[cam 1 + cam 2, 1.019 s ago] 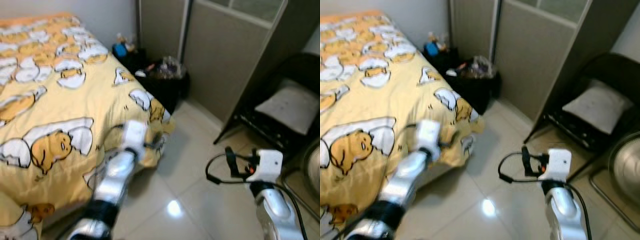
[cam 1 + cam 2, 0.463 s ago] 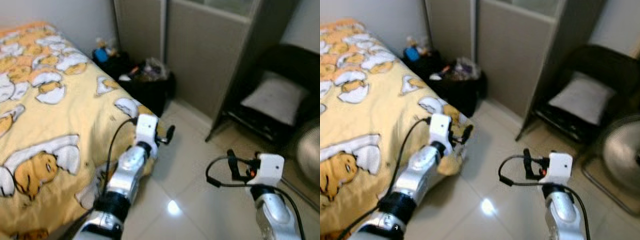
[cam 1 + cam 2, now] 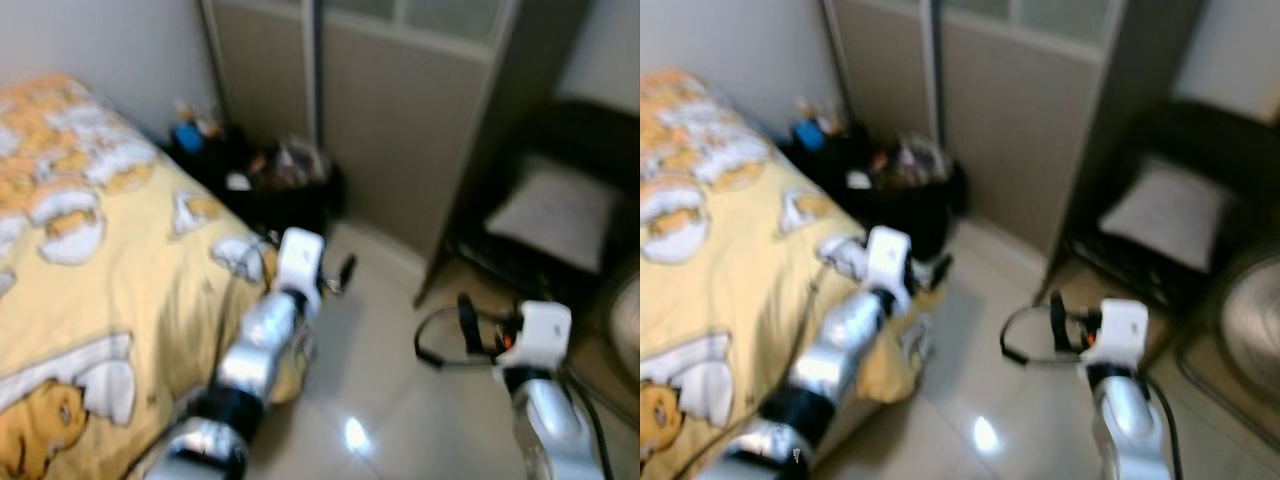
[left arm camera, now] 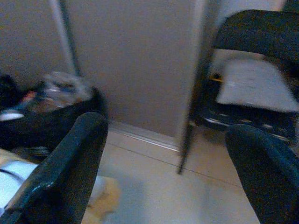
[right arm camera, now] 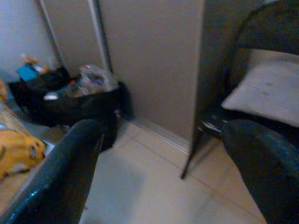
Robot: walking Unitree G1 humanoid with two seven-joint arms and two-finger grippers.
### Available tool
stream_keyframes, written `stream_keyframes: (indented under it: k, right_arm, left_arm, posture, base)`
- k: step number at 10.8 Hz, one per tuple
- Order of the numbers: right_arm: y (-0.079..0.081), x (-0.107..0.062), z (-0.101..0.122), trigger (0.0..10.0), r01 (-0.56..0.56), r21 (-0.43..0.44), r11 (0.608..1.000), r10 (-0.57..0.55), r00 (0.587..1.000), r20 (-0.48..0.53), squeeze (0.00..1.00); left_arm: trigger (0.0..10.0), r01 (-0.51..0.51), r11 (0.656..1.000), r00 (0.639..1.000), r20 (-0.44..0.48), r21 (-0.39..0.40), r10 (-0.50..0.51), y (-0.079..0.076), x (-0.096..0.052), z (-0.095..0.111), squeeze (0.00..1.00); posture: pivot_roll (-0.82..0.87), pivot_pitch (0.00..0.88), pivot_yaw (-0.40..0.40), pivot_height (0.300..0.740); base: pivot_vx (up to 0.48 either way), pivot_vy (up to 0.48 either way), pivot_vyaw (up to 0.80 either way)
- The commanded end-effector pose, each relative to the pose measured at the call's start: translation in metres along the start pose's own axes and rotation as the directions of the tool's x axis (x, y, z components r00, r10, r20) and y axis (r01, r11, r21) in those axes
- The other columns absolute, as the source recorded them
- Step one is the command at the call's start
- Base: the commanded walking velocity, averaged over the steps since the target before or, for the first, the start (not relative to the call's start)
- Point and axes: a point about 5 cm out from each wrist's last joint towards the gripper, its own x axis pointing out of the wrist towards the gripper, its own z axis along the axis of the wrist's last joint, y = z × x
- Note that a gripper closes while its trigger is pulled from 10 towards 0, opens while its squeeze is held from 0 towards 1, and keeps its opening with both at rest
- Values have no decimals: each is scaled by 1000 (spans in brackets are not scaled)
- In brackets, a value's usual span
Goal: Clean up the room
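Bed: yellow bedspread printed with white eggshell and yellow yolk cartoon figures (image 3: 90, 260), along the robot's left; one corner hangs toward the pale glossy tiled floor (image 3: 380, 400).
Rubbish: black bin bag stuffed with crumpled wrappers (image 5: 77, 100), on the floor at the foot of the bed, against the grey panelled sliding door (image 3: 400, 130); small blue and yellow items (image 3: 190, 130) just behind it, too blurred to identify.
Chair: black metal folding chair with a pale grey seat cushion (image 3: 560, 215), to the right of the door, well apart from the bag.
Fan: possibly a round metal fan grille (image 3: 1250, 340) at the far right edge; blurred.
Left gripper (image 3: 335, 275): raised over the corner of the bedspread, aimed toward the door and bag; two black fingers (image 4: 70, 168) spread wide, nothing between them.
Right gripper (image 3: 470, 320): held out over bare tile, near the chair's front legs; fingers (image 5: 65, 172) likewise spread apart, released, holding nothing.
Cable: black loop (image 3: 430, 345) hanging beside the right wrist.
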Motion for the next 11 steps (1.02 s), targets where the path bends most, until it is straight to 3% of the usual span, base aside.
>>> stream_keyframes:
  k: [1,2,3,4,5,7,8,9,11]
  right_arm:
    - [5,1,0,10000,-10,-3,1000,10,1000,9,0]
    - [4,1,0,10000,-12,-8,1000,12,1000,9,0]
    - [-2,4,1,10000,-1,-14,1000,1,1000,9,0]
    - [-6,8,2,10000,3,-17,1000,-3,1000,5,0]
    - [-10,14,6,10000,-1,-28,1000,1,1000,4,0]
    - [-15,5,4,10000,8,-24,1000,-8,1000,4,0]
    - [-14,-1,1,10000,-6,-25,1000,5,1000,-9,0]
    - [0,-13,-5,10000,-86,-1,996,86,995,-44,0]
    - [23,-18,-9,10000,-223,28,974,224,971,-82,0]
  left_arm:
    - [10000,-74,997,996,-40,-12,73,17,-6,-9,0]
    - [10000,-151,988,987,-62,-23,149,34,-18,-18,0]
    - [10000,-144,989,983,-117,-36,139,46,-37,-34,0]
    - [10000,-39,999,992,-117,13,41,41,-50,-37,0]
    - [10000,-20,998,993,-117,61,27,45,-58,-31,0]
    - [10000,149,980,962,-249,130,-113,37,-79,-40,0]
    - [10000,137,983,970,-219,119,-109,37,-84,-38,0]
    - [10000,24,999,993,-117,35,-19,42,-86,-35,0]
    - [10000,57,998,985,-164,26,-52,36,-84,-45,0]
  posture:
    - [-225,0,33,740]
    - [-225,0,41,740]
    - [-217,0,39,740]
    - [-186,0,23,740]
    - [-160,0,10,740]
    - [-137,0,2,740]
    - [-131,0,-6,740]
    - [-128,0,-21,740]
    - [-131,0,-21,740]
  base:
    - [0,0,0]
    - [0,0,0]
    - [0,0,0]
    - [0,0,0]
    - [0,0,0]
    - [0,0,0]
    - [0,0,0]
    - [0,0,0]
    - [0,0,0]
